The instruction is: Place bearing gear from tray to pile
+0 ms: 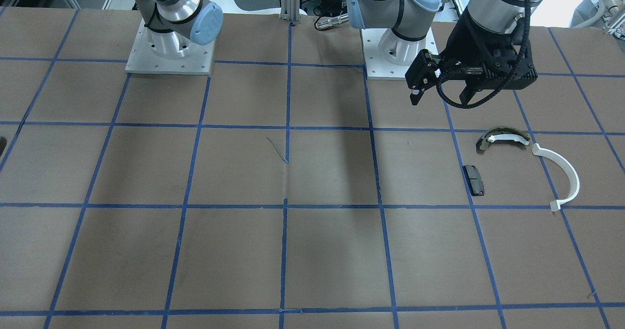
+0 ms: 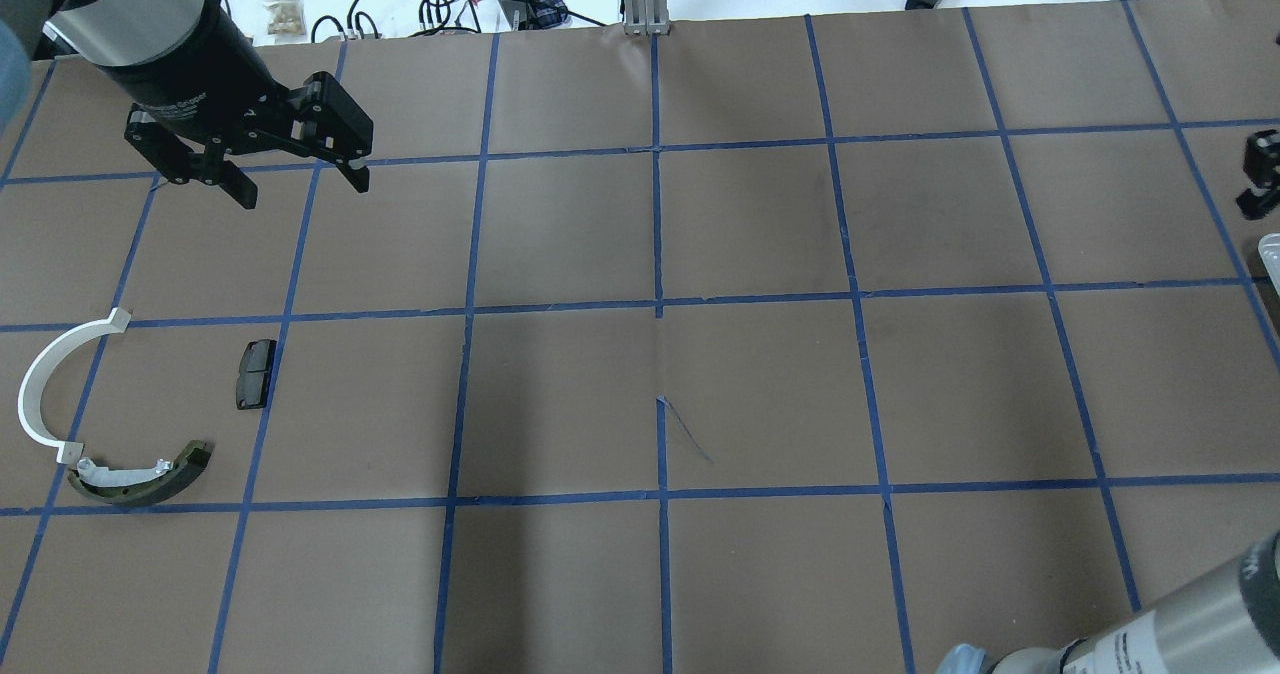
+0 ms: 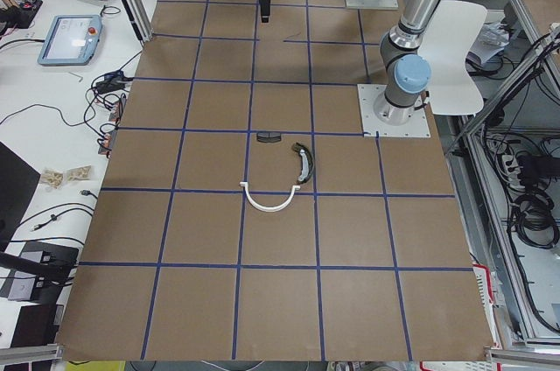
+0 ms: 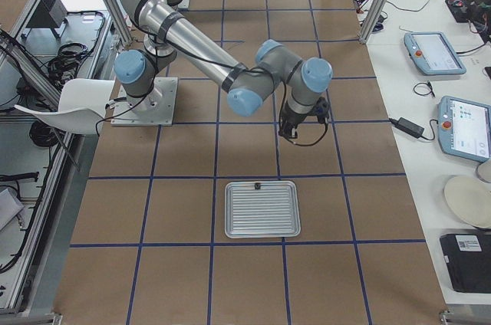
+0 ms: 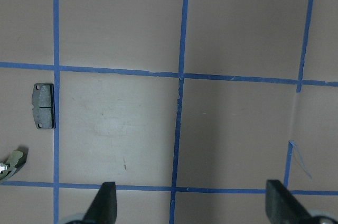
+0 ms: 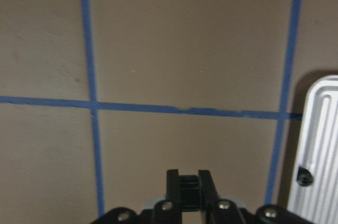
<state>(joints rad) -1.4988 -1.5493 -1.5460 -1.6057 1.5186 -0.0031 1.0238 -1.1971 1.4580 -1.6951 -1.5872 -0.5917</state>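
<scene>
Parts of the pile lie at the left of the overhead view: a white half-ring strip, an olive-and-white curved shoe almost touching the strip's lower end, and a small black rectangular pad just to their right. All three rest flat on the table. Above them in that view hangs the left gripper, its jaws spread wide and holding nothing. It is off the table and apart from the pile.

Far to the right, the right gripper has its fingers closed on the bearing gear. It hovers over bare table just beside the ribbed metal tray, not over it. Another small dark piece sits on the tray close to one edge. The right-side view also shows it alone there.

By my reading the pick is done; this is the carry away from the tray. The next move calls for the right gripper to stay closed and carry the gear across the table towards the pile. The part is small, so the margin for error is slim. The pile is well apart from the tray, at the table's other end, so the carry will be long.
</scene>
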